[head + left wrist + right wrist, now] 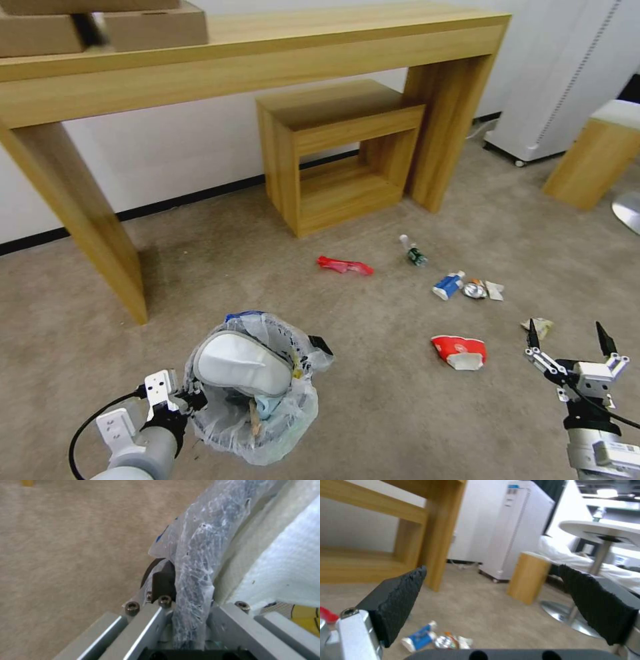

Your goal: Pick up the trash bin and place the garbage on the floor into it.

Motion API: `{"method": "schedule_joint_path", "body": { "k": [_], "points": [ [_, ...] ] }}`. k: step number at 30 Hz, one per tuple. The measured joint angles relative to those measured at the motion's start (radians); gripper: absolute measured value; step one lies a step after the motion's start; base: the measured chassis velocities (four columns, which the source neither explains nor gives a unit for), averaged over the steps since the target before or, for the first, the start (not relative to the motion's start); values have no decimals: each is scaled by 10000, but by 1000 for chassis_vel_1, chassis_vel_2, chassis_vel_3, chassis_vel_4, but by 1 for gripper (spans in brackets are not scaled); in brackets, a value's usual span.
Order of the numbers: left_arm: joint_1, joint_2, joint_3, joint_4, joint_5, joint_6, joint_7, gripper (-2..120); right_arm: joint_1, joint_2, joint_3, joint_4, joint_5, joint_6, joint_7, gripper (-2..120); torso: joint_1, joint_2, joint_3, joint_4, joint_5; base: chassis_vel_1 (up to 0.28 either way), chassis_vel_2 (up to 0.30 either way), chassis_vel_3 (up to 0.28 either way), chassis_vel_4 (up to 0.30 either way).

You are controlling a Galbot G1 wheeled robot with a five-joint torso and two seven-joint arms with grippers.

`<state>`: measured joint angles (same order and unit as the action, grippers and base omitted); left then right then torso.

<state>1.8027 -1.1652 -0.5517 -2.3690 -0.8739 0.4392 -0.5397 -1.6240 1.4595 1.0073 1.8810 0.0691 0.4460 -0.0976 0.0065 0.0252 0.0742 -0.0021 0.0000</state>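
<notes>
Head view: bin rim gripped, right claw spread

At lower left, the left claw (190,400) is clamped on the bagged rim of the trash bin (257,427). At lower right, the right claw (569,338) is held wide apart, empty, above bare carpet (380,400) beside the red-white cup (460,351).

The left gripper (190,399) has white metal brackets, dark pads and a black looping cable on a grey cylindrical wrist. The right gripper (568,334) has slim black pointed fingers (533,333), ribbed black pads (400,602), silver linkages with hex screws and a black cable.
</notes>
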Motion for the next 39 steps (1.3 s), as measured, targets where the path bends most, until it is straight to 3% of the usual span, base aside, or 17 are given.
{"method": "schedule_joint_path", "body": {
  "k": [5,14,30,39],
  "points": [
    [18,-19,82,1,50,-58,-5,0,75,86,-85,-103,-240,26,614,100,0,0,0,-4,0,-90,-84,-74,-89],
    [232,-23,39,-151,122,-91,-24,0,441,262,-312,-591,-1061,1003,1473,100,-1,0,-1,1,0,-8,-6,-6,-5],
    [453,-263,296,-230,667,-122,121,0,562,531,-558,-1005,-1001,1362,1075,100,-1,0,-1,0,0,0,0,0,0],
    [481,-385,428,-168,899,-125,185,0,636,513,-674,-1075,-1052,1389,1046,100,-1,0,-1,0,1,-122,107,104,-121]
  ]
}}
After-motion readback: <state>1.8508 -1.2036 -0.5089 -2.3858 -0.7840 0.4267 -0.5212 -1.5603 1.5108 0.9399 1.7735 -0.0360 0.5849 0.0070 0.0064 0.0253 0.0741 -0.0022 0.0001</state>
